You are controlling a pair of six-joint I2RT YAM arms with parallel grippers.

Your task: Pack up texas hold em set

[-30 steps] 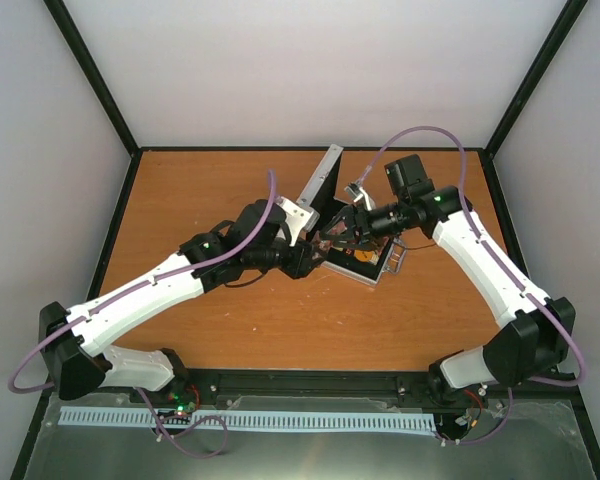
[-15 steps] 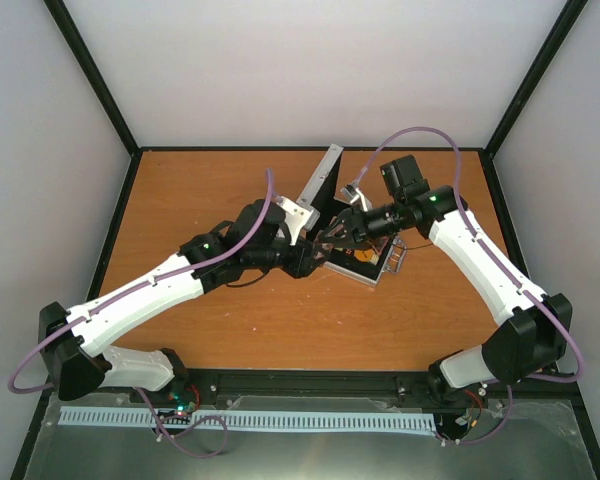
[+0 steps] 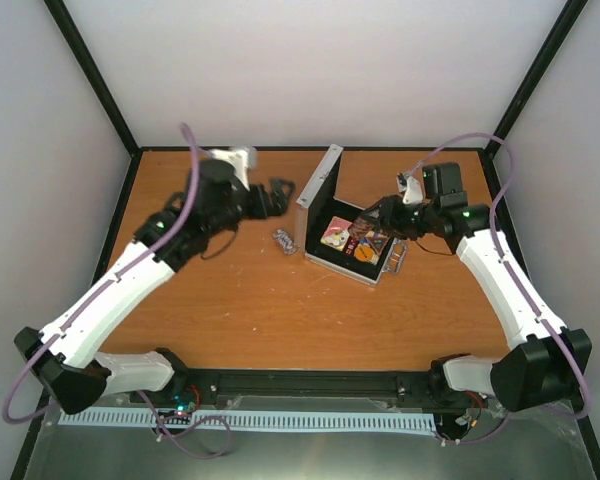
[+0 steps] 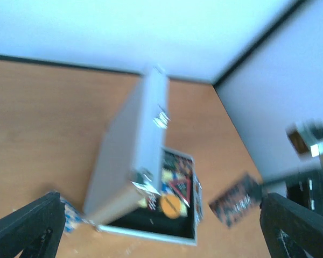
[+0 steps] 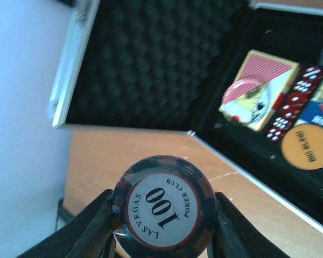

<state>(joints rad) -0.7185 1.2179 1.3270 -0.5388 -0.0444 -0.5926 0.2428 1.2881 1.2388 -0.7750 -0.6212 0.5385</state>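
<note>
Chip handling is the main question at this moment. The right gripper (image 5: 164, 215) has its fingers about half closed on the sides of a long stack of dark chips, the end one marked 100. It holds the stack in the air at the right side of the open case (image 3: 335, 265). Such chips look stiff, light and smooth on the edge, so I judge they may turn or slip between two narrow fingers. A grip across their full width, as here, seems the best one.

Inside the tray lie red-backed cards (image 5: 261, 80), a row of red dice (image 5: 290, 105) and an orange disc (image 5: 307, 148). The lid (image 3: 320, 185) stands upright, its foam toward the tray.

The left gripper (image 3: 280, 190) is spread wide and empty, raised to the left of the lid. A small striped piece (image 3: 283, 240) lies on the table (image 3: 230, 300) just beside the lid. It is probably more chips, to be taken by the sides.
</note>
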